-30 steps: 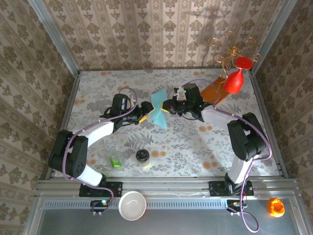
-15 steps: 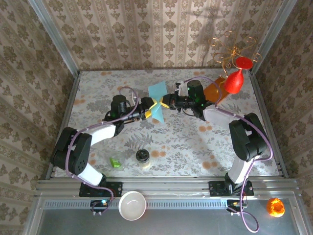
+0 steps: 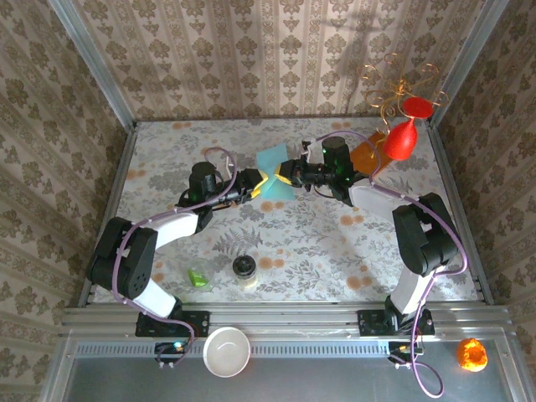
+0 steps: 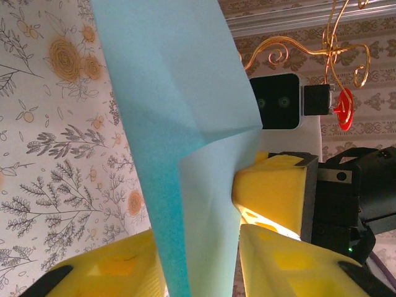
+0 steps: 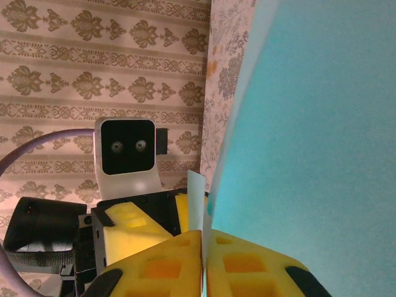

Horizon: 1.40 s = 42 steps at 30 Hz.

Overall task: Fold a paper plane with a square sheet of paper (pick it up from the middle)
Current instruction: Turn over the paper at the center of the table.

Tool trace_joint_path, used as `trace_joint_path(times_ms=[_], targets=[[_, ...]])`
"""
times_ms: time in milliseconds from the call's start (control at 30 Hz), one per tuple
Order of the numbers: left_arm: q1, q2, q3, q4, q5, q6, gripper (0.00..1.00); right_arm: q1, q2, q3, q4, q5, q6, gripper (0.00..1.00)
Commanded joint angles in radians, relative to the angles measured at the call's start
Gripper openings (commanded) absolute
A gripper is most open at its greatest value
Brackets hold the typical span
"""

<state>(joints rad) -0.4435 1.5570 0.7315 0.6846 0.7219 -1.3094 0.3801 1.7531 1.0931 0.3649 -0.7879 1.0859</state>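
Two sets of fingers now meet on the square sheet of paper [image 3: 270, 157], which is held in the air above the far middle of the table [image 3: 184, 142]. A second ago the left fingers [image 4: 105, 275] stood wide apart, just left of the sheet. Since then the left arm has reached to the right, and its fingers have narrowed around the lower part of the paper. In the left wrist view the light blue sheet, already creased, fills the gap between them. They are not pinching it yet.

The right fingers [image 5: 247, 266] are clenched on the sheet from the right, with only a thin slit between them where the paper passes. They sit directly opposite the left ones and very near them. The sheet has also been carried slightly farther from the arm bases than it was.

This looks like a second grip being added, either to hand the sheet over or to pull a fold taut between both arms. No dart shape shows yet, so most of the folding probably remains. The paper is thin, so it could slip or crumple if the right fingers let go before the left ones hold firm.
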Motion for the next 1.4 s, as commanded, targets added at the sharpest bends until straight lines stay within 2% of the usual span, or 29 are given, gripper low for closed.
trace_joint_path(times_ms=[0,133,233,300,400,500,567,667,800,900,1000,1100,1167,1267,1367], targets=[[0.007,0.013,0.017,0.018,0.022,0.004,0.31,-0.009,-0.022,-0.015,0.008,-0.03,0.008,0.15],[0.013,0.022,0.022,-0.006,0.021,-0.003,0.21,-0.019,-0.035,-0.029,-0.032,-0.018,-0.028,0.25],[0.027,0.019,0.02,-0.024,0.017,0.012,0.13,-0.043,-0.071,-0.043,-0.169,0.061,-0.127,0.33],[0.036,0.008,0.024,-0.078,0.017,0.047,0.12,-0.065,-0.1,-0.058,-0.24,0.116,-0.174,0.36],[0.058,-0.025,0.043,-0.236,0.006,0.151,0.11,-0.108,-0.141,-0.071,-0.348,0.202,-0.232,0.39],[0.073,-0.075,0.1,-0.515,-0.048,0.333,0.11,-0.131,-0.173,-0.066,-0.448,0.291,-0.28,0.41],[0.068,-0.104,0.187,-0.813,-0.174,0.506,0.11,-0.132,-0.189,-0.051,-0.521,0.357,-0.323,0.43],[0.034,-0.095,0.36,-1.195,-0.397,0.691,0.11,-0.133,-0.202,-0.05,-0.551,0.398,-0.343,0.44],[-0.021,-0.039,0.531,-1.44,-0.603,0.801,0.11,-0.133,-0.21,-0.063,-0.548,0.421,-0.343,0.44],[-0.104,0.044,0.673,-1.595,-0.8,0.861,0.11,-0.133,-0.217,-0.076,-0.544,0.435,-0.339,0.44],[-0.182,0.155,0.808,-1.738,-1.021,0.887,0.1,-0.132,-0.226,-0.086,-0.554,0.452,-0.347,0.44],[-0.253,0.28,0.93,-1.847,-1.193,0.886,0.1,-0.137,-0.243,-0.103,-0.563,0.474,-0.355,0.44],[-0.294,0.357,0.996,-1.889,-1.251,0.875,0.1,-0.144,-0.255,-0.126,-0.561,0.48,-0.346,0.44],[-0.342,0.45,1.065,-1.895,-1.267,0.852,0.1,-0.167,-0.271,-0.177,-0.529,0.462,-0.318,0.44],[-0.378,0.529,1.117,-1.843,-1.193,0.822,0.11,-0.181,-0.283,-0.228,-0.503,0.434,-0.306,0.44]])
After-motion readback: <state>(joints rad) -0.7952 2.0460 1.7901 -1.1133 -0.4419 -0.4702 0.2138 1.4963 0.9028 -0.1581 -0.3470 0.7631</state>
